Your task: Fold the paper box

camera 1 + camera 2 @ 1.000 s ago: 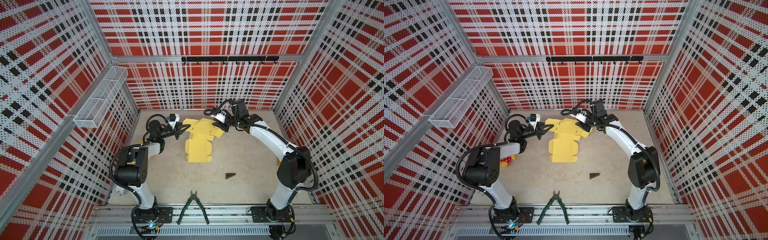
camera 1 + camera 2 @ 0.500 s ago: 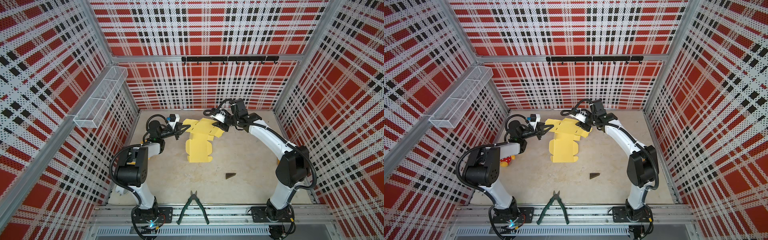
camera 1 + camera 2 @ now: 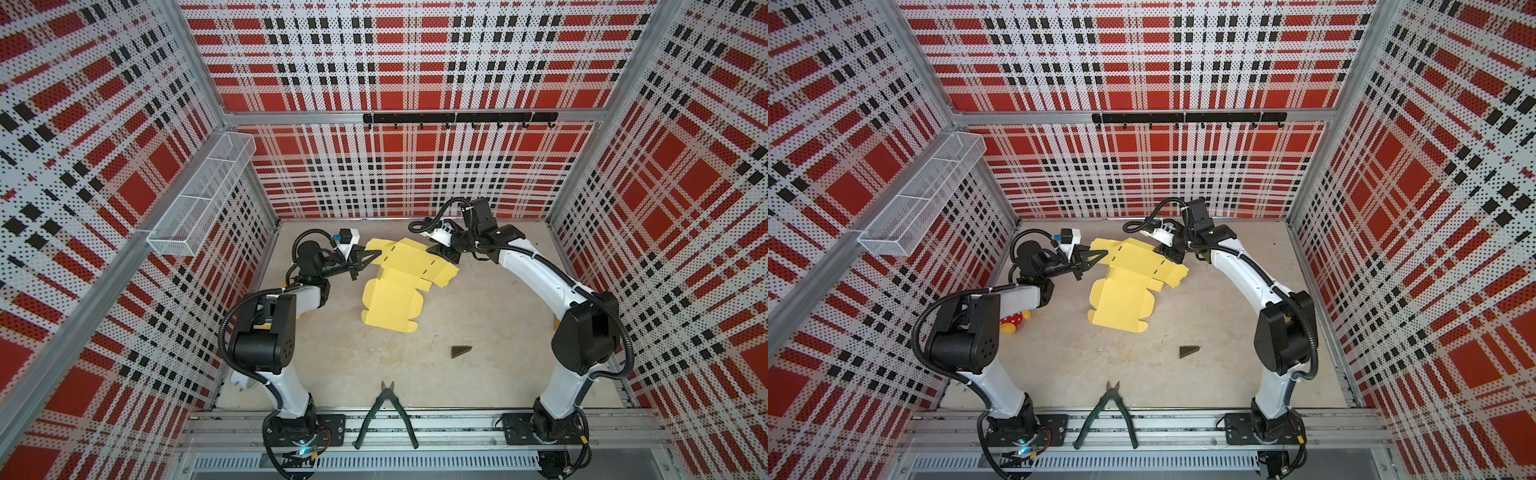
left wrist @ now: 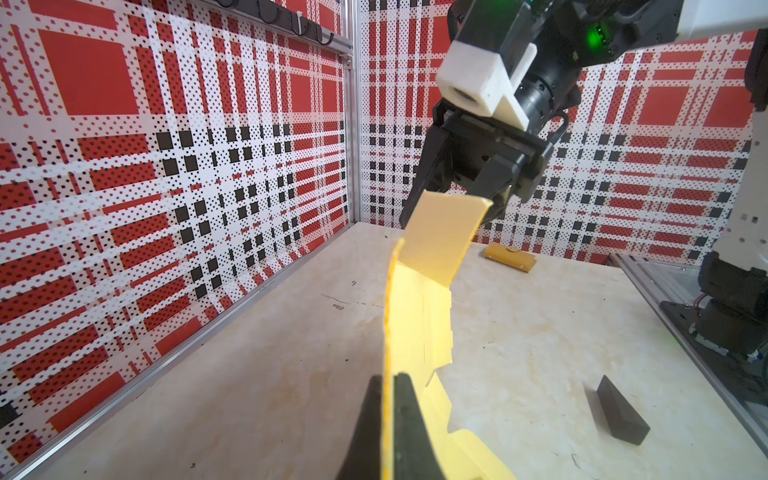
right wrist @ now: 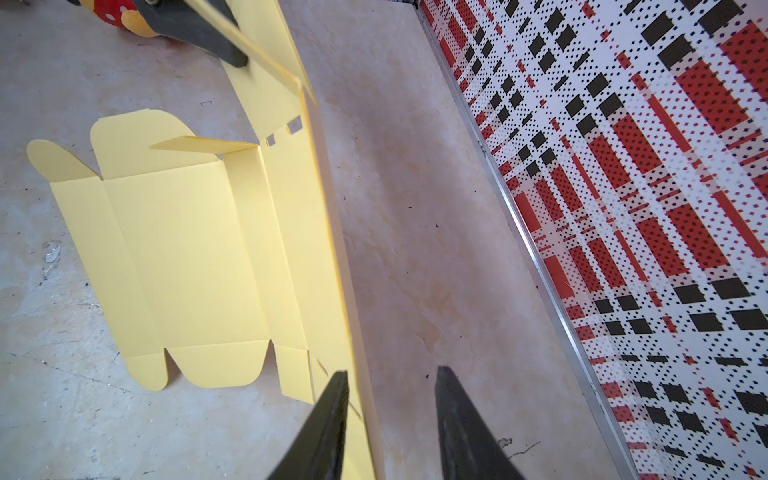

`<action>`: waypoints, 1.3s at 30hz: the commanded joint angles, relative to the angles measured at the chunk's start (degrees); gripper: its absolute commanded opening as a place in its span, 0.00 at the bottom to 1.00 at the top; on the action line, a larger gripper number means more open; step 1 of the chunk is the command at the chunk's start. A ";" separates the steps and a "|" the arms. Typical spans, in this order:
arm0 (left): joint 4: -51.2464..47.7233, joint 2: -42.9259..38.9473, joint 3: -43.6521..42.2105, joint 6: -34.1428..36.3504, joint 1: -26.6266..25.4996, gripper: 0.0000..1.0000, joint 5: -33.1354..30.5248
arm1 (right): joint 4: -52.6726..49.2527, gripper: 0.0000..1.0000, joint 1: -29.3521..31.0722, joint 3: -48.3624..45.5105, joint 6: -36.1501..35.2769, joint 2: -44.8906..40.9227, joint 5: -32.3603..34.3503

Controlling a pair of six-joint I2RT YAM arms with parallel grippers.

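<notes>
The paper box (image 3: 392, 299) (image 3: 1125, 299) is a pale yellow die-cut sheet. Its near part lies flat on the table and its far panel is raised off it. My left gripper (image 3: 376, 253) (image 3: 1100, 253) (image 4: 386, 378) is shut on the left end of that raised panel. The thin card edge is pinched between its fingers. My right gripper (image 3: 442, 254) (image 3: 1169, 254) (image 5: 392, 372) is open at the panel's right end. The raised edge of the paper box (image 5: 187, 249) passes between its fingers, close to one of them. The left wrist view shows the right gripper (image 4: 451, 216) straddling the flap.
Green pliers (image 3: 386, 409) lie at the front edge and a black wedge (image 3: 461, 351) at the right of the middle. A red-dotted plush toy (image 3: 1013, 322) sits by the left arm. A small orange-yellow piece (image 4: 509, 257) lies by the right wall. A wire basket (image 3: 199, 199) hangs on the left wall.
The right arm's elbow has shifted slightly. Both grippers stay about where they were, but the sheet has swung, its near part to the left and its right end toward the front.
</notes>
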 commanded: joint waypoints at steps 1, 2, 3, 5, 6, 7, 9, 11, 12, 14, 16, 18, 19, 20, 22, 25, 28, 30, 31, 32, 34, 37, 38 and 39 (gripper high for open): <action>2.03 0.29 -0.55 0.45 0.11 0.03 0.80 | 0.01 0.26 0.65 2.54 -1.69 1.57 -0.92; 2.03 0.28 -0.49 0.41 0.16 0.03 0.78 | -0.17 0.18 0.87 2.87 -1.87 1.92 -0.48; 2.03 0.20 -0.44 0.33 0.15 0.04 0.79 | -0.59 0.08 1.08 3.27 -2.45 2.30 0.20; 2.03 0.11 -0.47 -0.11 0.20 0.08 0.59 | -1.36 0.00 1.37 3.78 -3.81 2.56 1.81; 2.03 -0.11 -0.32 -0.75 0.26 0.15 0.46 | -1.59 0.00 1.51 3.68 -4.75 2.40 3.05; 2.03 -0.36 -0.19 -1.64 0.56 0.22 0.28 | -1.39 0.00 1.61 2.99 -5.72 1.97 4.30; 2.03 -1.38 0.20 -3.54 1.19 0.32 1.07 | -0.08 0.00 1.62 1.05 -7.55 0.62 6.59; 0.29 -3.56 0.77 -5.09 2.04 0.40 2.55 | 1.57 0.00 1.57 -1.10 -9.67 -0.87 8.67; -1.43 -5.00 0.99 -5.43 2.44 0.43 3.22 | 2.19 0.00 1.62 -1.82 -10.51 -1.42 9.64; -4.55 -8.56 1.15 -6.14 3.53 0.50 5.40 | 2.82 0.00 1.78 -2.67 -12.56 -2.20 11.68; -8.97 -12.50 0.81 -5.15 5.20 0.55 6.70 | 3.59 0.00 2.00 -3.33 -14.95 -2.63 13.77; -12.47 -15.32 0.49 -3.62 7.47 0.57 7.64 | 4.96 0.00 2.56 -4.51 -18.26 -2.67 15.63; -14.13 -16.13 0.41 -2.93 8.80 0.58 7.73 | 5.86 0.00 3.12 -5.25 -20.62 -2.53 17.05; -15.64 -16.38 0.38 -2.38 9.98 0.58 7.53 | 7.12 0.00 3.81 -5.92 -22.17 -2.16 18.59; -17.31 -15.71 0.29 -1.99 12.54 0.59 7.56 | 8.80 0.00 5.18 -6.46 -24.41 -0.78 20.73; -19.13 -14.16 0.31 -2.02 14.64 0.59 7.77 | 10.85 0.00 6.83 -6.54 -25.91 1.27 22.78; -24.80 -13.30 0.40 3.42 14.93 0.60 7.57 | 15.32 0.00 8.33 -8.61 -28.07 2.59 25.97; -38.31 -13.42 2.82 13.47 14.36 0.61 4.81 | 17.72 0.00 8.93 -9.99 -28.65 2.59 27.12; -51.80 -13.65 5.92 24.12 13.26 0.61 1.01 | 18.64 0.00 9.05 -10.63 -28.38 2.42 27.15; -67.76 -13.25 9.73 36.62 11.58 0.61 -4.03 | 19.54 0.00 9.09 -11.11 -28.23 1.96 27.24; -92.99 -10.14 18.31 60.59 7.43 0.63 -12.46 | 22.44 0.00 9.07 -12.79 -28.23 0.79 28.45; -99.13 -6.48 22.05 63.99 7.27 0.63 -11.86 | 25.32 0.00 9.03 -14.63 -30.02 -0.24 30.40; -99.05 -6.15 22.10 64.01 7.66 0.63 -10.96 | 26.60 0.00 9.32 -15.63 -30.34 -0.59 31.11; -98.92 -6.05 22.11 64.18 7.67 0.63 -11.00 | 28.02 0.00 9.63 -16.88 -30.50 -1.01 31.37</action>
